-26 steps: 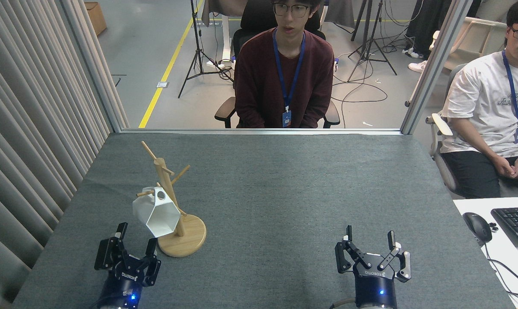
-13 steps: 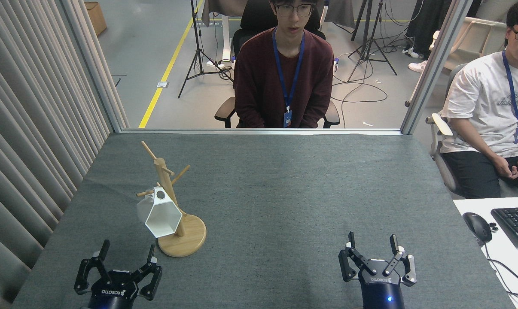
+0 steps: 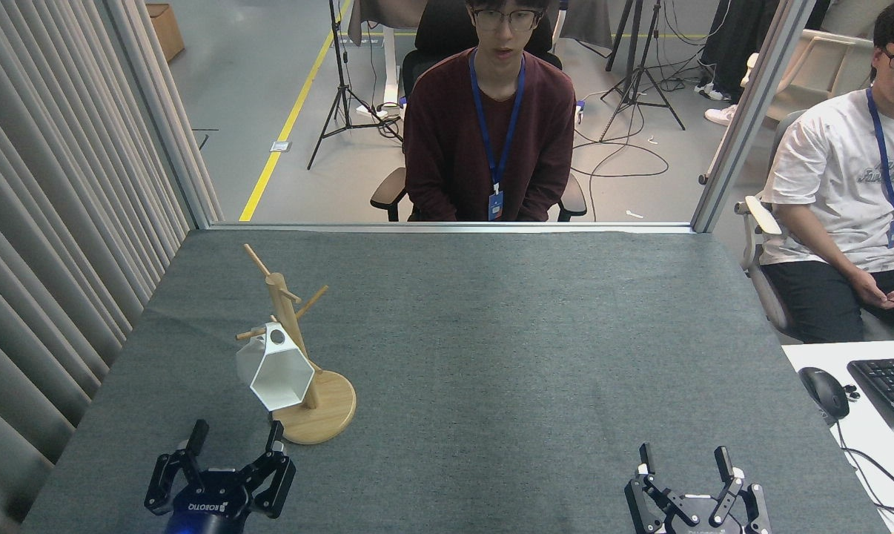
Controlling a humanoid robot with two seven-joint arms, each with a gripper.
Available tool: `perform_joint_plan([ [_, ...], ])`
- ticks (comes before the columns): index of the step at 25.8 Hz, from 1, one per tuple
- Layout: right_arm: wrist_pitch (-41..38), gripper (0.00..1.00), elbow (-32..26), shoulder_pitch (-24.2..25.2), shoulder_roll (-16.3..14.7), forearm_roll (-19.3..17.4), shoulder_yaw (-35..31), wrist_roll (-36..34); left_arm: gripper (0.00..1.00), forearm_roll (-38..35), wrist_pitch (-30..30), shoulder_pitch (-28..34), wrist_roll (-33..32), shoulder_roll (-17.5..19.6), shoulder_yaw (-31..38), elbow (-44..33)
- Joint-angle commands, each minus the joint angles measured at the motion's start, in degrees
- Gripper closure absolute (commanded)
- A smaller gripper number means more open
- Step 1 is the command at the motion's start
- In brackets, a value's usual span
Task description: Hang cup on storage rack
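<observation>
Black and spread apart, my left gripper [image 3: 236,436] hovers empty at the near edge of the grey felt-covered table [image 3: 491,334], just short of the rack's base. Beyond it stands the light wooden mug tree with round post, thin pegs and disc base [image 3: 299,356]. White, matte and hexagonal, the faceted cup [image 3: 273,371] hangs tilted from a lower peg by its holed tab. My right gripper [image 3: 686,461], well apart, is likewise spread and empty.
</observation>
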Motion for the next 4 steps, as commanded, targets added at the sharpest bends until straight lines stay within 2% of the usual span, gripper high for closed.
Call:
perform_joint_plan([
  [1, -0.4, 0.01, -0.3, 0.3, -0.4, 0.1, -1.1, -0.1, 0.01, 0.1, 0.0, 0.1, 1.1, -0.1, 0.0, 0.0],
  [4, -0.5, 0.01, -0.4, 0.3, -0.4, 0.1, -1.2, -0.4, 0.01, 0.0, 0.0, 0.2, 1.2, 0.0, 0.0, 0.0],
])
